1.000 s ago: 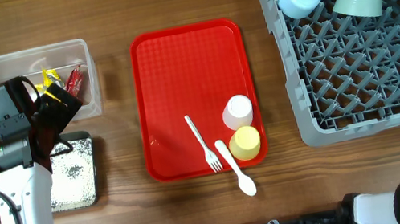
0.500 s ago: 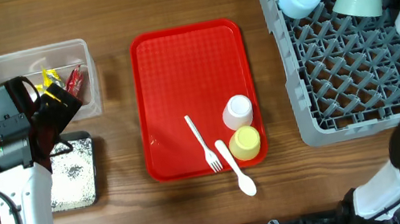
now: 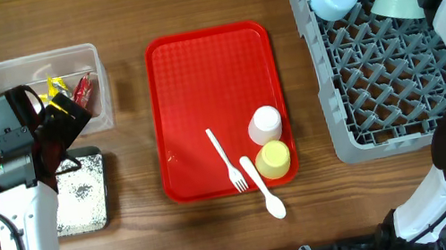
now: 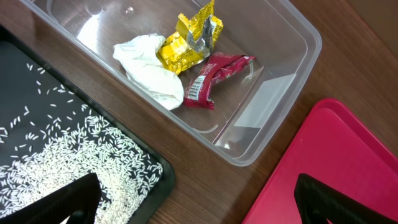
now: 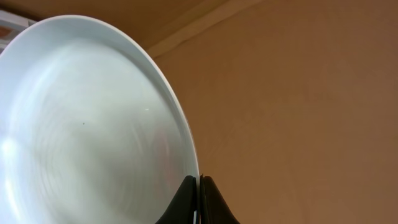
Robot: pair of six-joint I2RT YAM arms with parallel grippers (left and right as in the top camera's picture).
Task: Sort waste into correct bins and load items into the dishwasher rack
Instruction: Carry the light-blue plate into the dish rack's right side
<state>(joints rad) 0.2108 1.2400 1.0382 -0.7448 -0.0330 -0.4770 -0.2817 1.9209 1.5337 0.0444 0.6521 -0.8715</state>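
**While the right arm swings in over the rack, the left side sits idle**

As against a second ago, nothing has shifted at the table's left edge. The left gripper (image 4: 199, 202) hangs spread above the clear tub (image 4: 298, 37), which holds the tissue (image 4: 149, 68), yellow foil wrapper (image 4: 186, 43) and red-and-clear wrapper (image 4: 214, 74). The crumbs (image 4: 74, 162) lie in the black tray (image 4: 165, 177).

On the red tray (image 3: 207, 82), near right corner, the white cup (image 3: 265, 124), yellow cup (image 3: 273, 160), fork (image 3: 226, 161) and spoon (image 3: 264, 189) are unmoved and still to load.

The right arm has come from the table's right edge to the far right corner of the dishwasher rack (image 3: 381, 89). The right gripper (image 5: 199, 186) is pressed onto the rim of the light blue plate (image 5: 87, 118). Likely racking comes next.

From overhead the arm hides the plate. The wrist view shows no pegs, so its height is unclear.
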